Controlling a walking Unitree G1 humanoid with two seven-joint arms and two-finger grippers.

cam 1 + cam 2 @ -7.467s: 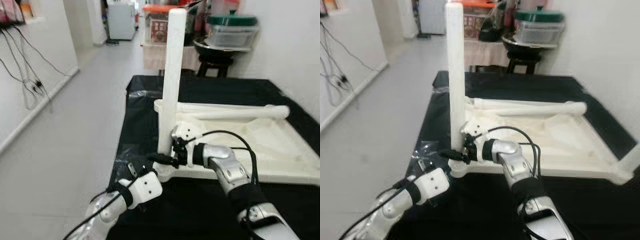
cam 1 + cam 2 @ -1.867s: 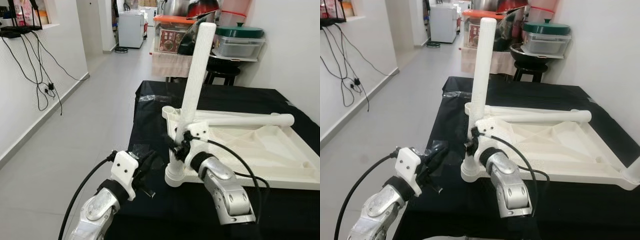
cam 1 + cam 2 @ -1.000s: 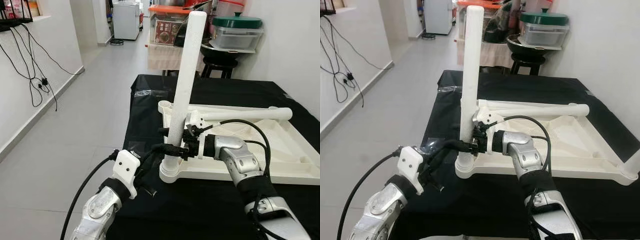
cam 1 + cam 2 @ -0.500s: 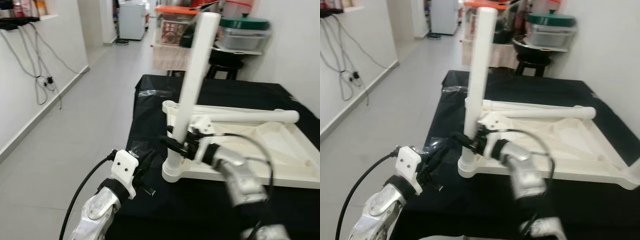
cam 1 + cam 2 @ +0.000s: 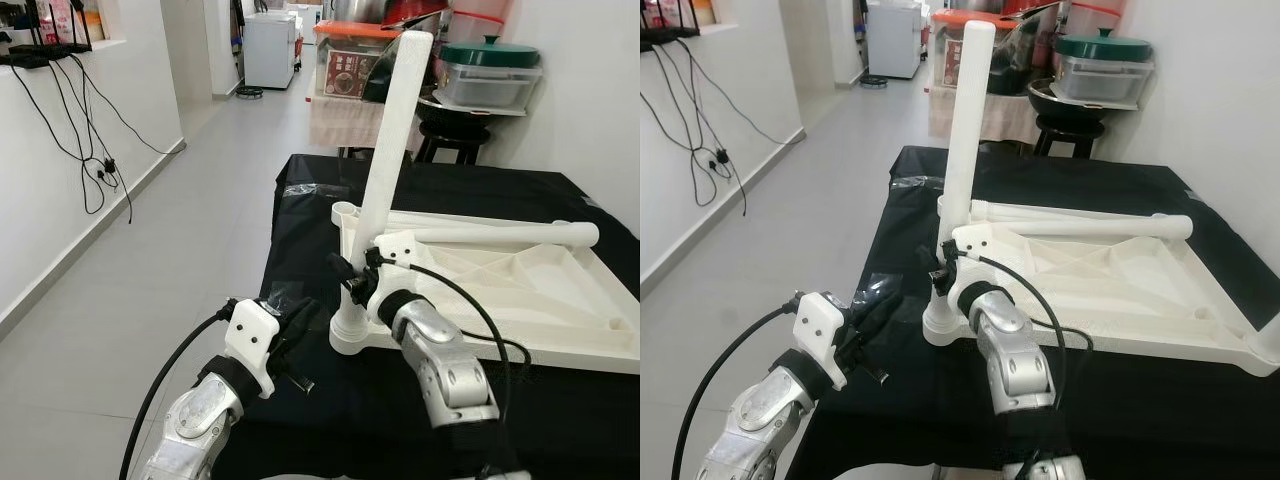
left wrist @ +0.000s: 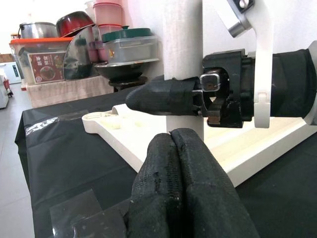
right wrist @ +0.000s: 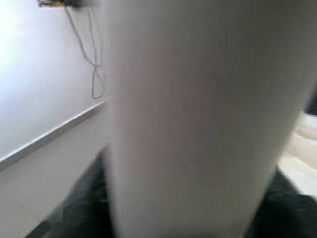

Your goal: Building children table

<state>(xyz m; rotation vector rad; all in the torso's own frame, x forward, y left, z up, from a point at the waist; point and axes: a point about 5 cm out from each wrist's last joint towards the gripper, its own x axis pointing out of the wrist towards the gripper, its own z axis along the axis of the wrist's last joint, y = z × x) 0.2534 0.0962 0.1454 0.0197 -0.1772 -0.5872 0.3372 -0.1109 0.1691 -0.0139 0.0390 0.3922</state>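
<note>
Black padded fingers of the left gripper (image 6: 176, 163) sit nearest, pressed together on nothing, hovering over the black cloth (image 5: 300, 210) just short of the leg. Beyond them the right gripper (image 5: 350, 280) is clamped around the lower part of the white table leg (image 5: 385, 160), its fingers (image 6: 163, 96) wrapping the tube a little above the socket. That low hold probably serves to steady or twist the leg into the corner socket (image 5: 347, 335) of the upturned white tabletop (image 5: 520, 290), which lies underside up so the sockets face upward. The leg leans slightly rather than standing plumb, so I judge it not fully seated. Farther back a second leg (image 5: 500, 233) lies loose across the tabletop's far edge, likely waiting its turn.

The right wrist view is a blur of white tube, so the contact itself cannot be checked there. Whether the leg's foot is threaded or merely resting in the socket is hidden, and the tabletop's right corner is cut off
</note>
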